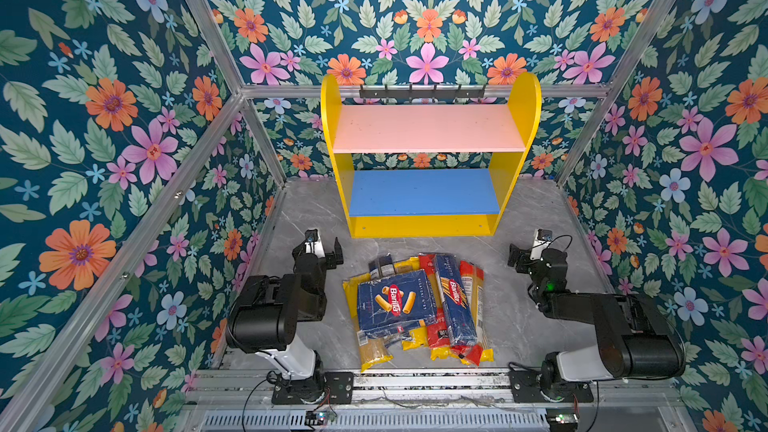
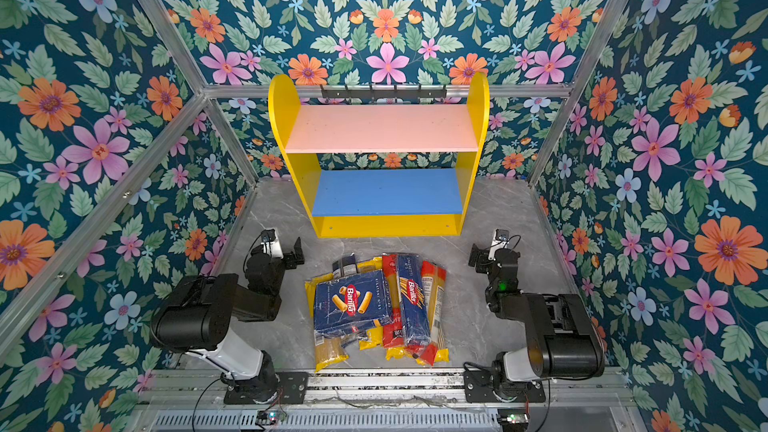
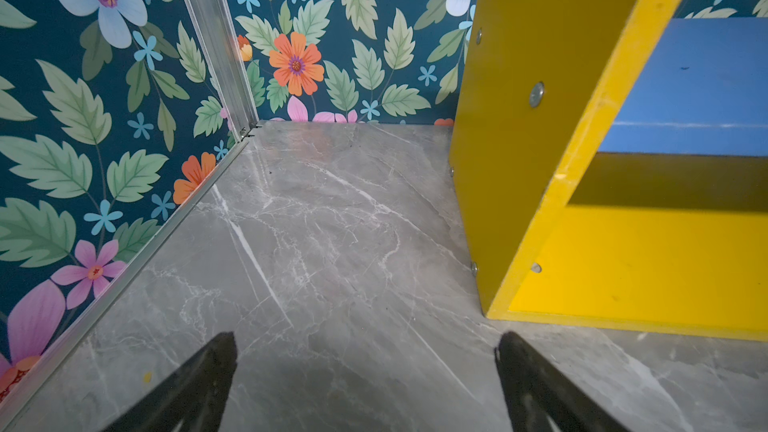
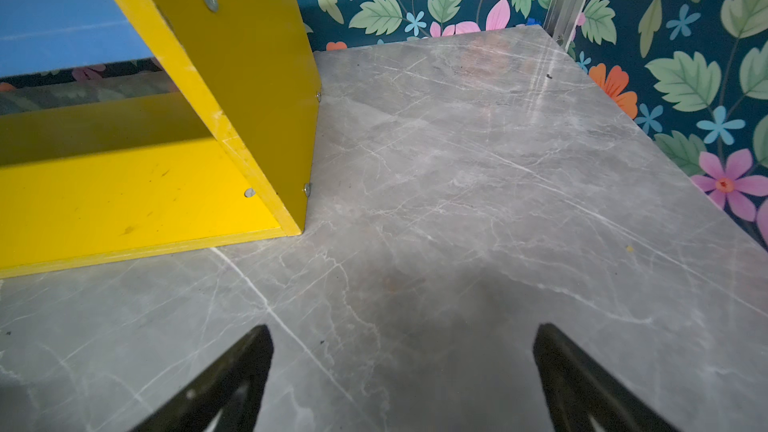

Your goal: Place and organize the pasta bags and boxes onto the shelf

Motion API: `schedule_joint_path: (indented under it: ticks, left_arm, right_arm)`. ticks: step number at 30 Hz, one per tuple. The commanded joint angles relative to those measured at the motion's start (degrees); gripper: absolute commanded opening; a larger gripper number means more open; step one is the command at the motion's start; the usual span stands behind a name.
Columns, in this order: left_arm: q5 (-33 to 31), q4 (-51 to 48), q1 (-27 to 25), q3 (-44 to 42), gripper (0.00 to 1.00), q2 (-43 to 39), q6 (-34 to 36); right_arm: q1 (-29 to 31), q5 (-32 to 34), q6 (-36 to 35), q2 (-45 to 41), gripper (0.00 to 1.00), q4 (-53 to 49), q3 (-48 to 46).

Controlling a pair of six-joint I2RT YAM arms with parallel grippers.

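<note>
The shelf [image 1: 331, 118] [image 2: 279, 118] stands at the back of the table with nothing on its pink upper board [image 1: 428, 128] or blue lower board [image 1: 424, 193]. In front of it lies a pile: the wide rigatoni box [image 1: 395, 303] and the narrow spaghetti box [image 1: 455, 301] rest on top of several yellow, red and navy bags [image 1: 374, 353]. My left gripper [image 1: 332, 253] [image 3: 365, 340] hovers open left of the pile, facing the shelf's left panel [image 3: 519, 139]. On the pile's right my right gripper [image 1: 517, 257] [image 4: 403, 329] is open too, near the right panel [image 4: 249, 76].
Floral walls with aluminium posts [image 1: 216, 35] close in the grey marble table [image 1: 528, 218] on three sides. A metal rail [image 1: 415, 380] carrying both arm bases runs along the front edge. Bare tabletop lies beside each side of the shelf.
</note>
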Motion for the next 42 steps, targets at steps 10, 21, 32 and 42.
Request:
schedule_joint_path:
  ticks: [10,21,32,42]
  left_arm:
    - [0.0,1.1,0.0,-0.1,1.00,-0.1,0.1]
    - [0.0,0.9,0.1,0.1,1.00,0.0,-0.1]
    - [-0.4,0.9,0.0,0.2,0.98,-0.3,0.1]
    - [-8.4,-26.5,-1.2,9.2,0.90,-15.1,-6.5]
  right_arm:
    - [0.1,-0.4,-0.2,0.0,0.99,1.8,0.3]
    - [0.0,-0.4,-0.3,0.0,0.99,1.9,0.3]
    - [0.0,-0.4,-0.2,0.0,0.99,1.9,0.3]
    - [5.6,12.5,-1.8,-7.4,0.95,-12.9,5.3]
